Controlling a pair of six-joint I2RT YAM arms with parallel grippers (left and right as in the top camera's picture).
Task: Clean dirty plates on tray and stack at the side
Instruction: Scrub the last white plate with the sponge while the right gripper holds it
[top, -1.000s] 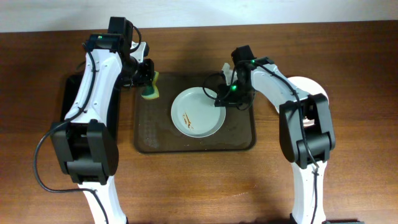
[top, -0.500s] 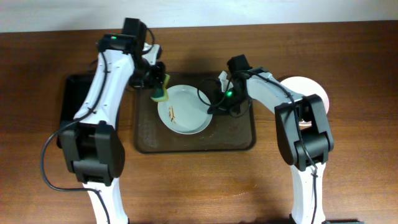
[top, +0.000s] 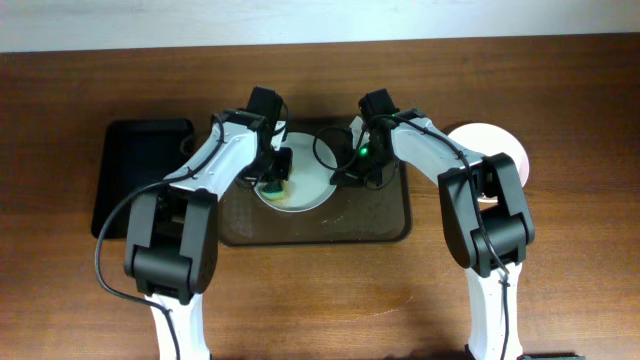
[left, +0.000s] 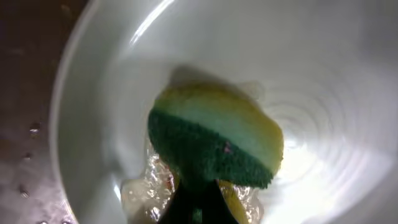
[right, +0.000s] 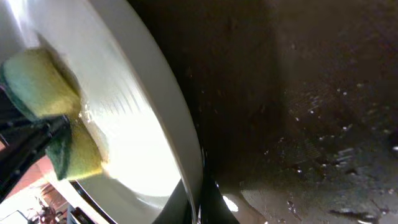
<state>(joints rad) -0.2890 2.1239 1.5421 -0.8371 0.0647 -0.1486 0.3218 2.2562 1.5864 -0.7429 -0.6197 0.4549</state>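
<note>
A white plate (top: 305, 190) lies on the brown tray (top: 380, 215), tilted up at its right edge. My left gripper (top: 272, 180) is shut on a yellow-and-green sponge (left: 214, 140) and presses it onto the plate's wet inside (left: 323, 74). My right gripper (top: 345, 172) is shut on the plate's right rim (right: 180, 143); the sponge (right: 43, 93) shows beyond it in the right wrist view. Another white plate (top: 495, 145) lies on the table to the right, partly hidden by my right arm.
A smaller glossy black tray (top: 135, 175) lies left of the brown tray. The brown tray's surface (right: 323, 124) is wet with droplets. Both arms cross over the brown tray's far half.
My left gripper has carried the sponge from the tray's far left corner onto the plate. The plate has shifted left and back under my right gripper's hold.
</note>
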